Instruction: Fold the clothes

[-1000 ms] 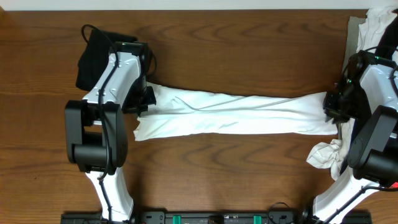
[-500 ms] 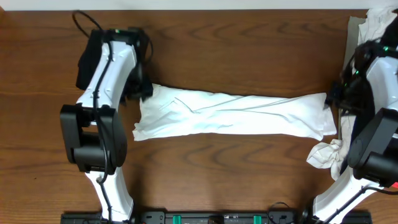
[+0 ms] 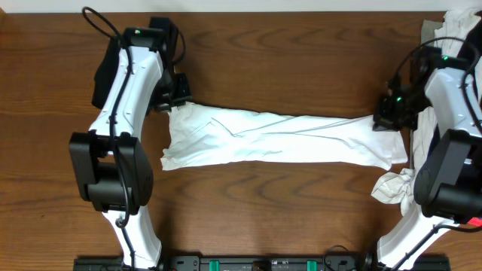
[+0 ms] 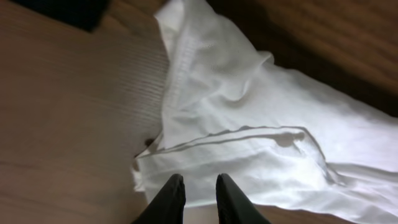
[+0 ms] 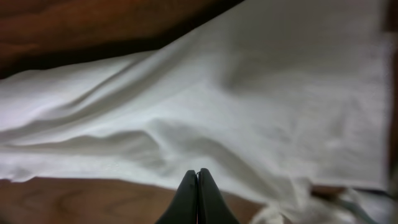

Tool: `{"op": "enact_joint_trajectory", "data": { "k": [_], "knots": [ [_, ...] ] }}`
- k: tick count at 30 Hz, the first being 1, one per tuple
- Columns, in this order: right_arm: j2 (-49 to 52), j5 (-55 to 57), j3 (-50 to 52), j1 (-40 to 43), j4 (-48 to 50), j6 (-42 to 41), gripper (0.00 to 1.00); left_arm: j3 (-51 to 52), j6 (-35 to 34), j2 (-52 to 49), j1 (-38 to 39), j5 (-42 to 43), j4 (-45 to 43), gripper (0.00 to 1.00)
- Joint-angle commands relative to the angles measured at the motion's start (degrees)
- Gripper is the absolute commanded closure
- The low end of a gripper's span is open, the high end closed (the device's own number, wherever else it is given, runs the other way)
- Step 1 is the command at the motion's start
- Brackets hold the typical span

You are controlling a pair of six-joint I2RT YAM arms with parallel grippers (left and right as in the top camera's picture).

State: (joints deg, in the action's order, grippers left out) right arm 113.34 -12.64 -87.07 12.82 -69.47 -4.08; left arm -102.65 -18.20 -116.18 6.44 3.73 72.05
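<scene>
A white T-shirt [image 3: 286, 139] lies stretched out in a long band across the middle of the wooden table; no chest print shows. My left gripper [image 3: 175, 104] is at the shirt's far left corner. In the left wrist view [image 4: 199, 180] its jaws stand slightly apart with nothing between them, above the shirt's hem [image 4: 249, 124]. My right gripper [image 3: 382, 120] is over the shirt's right end. In the right wrist view [image 5: 198, 173] its jaws are pressed together and empty, above the white fabric [image 5: 249, 93].
A black garment [image 3: 109, 64] lies at the back left, partly under my left arm, and shows in the left wrist view [image 4: 68, 9]. A pile of white garments [image 3: 459, 30] sits at the back right. A crumpled white cloth [image 3: 395, 188] lies at the right front.
Both grippers have left the shirt's ends and moved toward the far side, the right one also inward. The shirt has slackened and its left end has shifted slightly.
</scene>
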Motion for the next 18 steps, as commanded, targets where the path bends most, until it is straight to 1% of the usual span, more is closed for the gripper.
{"op": "enact_joint_trajectory", "data": {
  "k": [1,5,9,18],
  "knots": [
    [-0.5,-0.9,5.3,-1.7,3.7,0.3,0.99,4.5,0.6,0.1,0.3,1.3,-2.8,0.8],
    [-0.5,-0.5,9.4,-2.8,7.6,0.3,0.99,9.5,0.6,0.1,0.3,1.5,-6.0,0.8],
    [-0.5,1.9,11.9,-3.1,11.3,0.3,0.99,13.9,0.6,0.1,0.6,4.6,-8.7,0.81],
    [-0.5,2.3,16.2,-3.1,23.3,0.5,0.99,20.8,0.8,0.0,1.1,4.2,-18.2,0.81]
  ]
}}
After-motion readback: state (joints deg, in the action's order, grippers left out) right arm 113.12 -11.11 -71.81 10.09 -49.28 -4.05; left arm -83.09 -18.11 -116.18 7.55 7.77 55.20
